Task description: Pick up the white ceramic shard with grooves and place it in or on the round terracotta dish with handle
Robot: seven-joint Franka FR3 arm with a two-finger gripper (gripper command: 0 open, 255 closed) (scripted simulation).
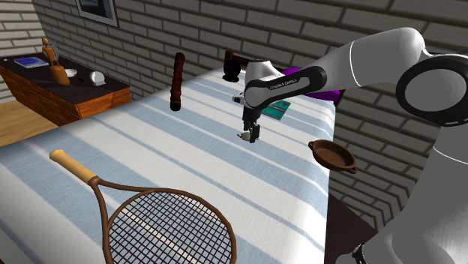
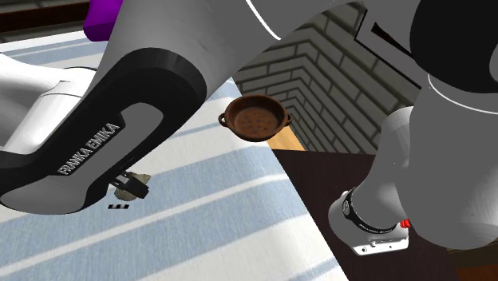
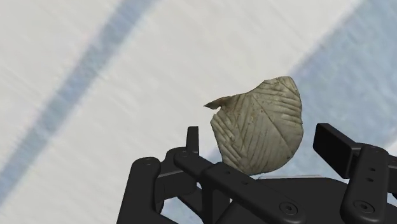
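Jaws open around pale, curved, groove-lined shard (image 3: 261,127) above smooth blue-striped cloth (image 3: 95,51).

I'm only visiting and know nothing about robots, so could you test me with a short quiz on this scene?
1. True or false: the gripper holds the shard clear of the cloth.
2. Where is the dish? A) by the cloth's edge B) on the floor C) in the gripper
3. Name the sports item lying on the cloth.
Key: 1 false; 2 A; 3 racket.
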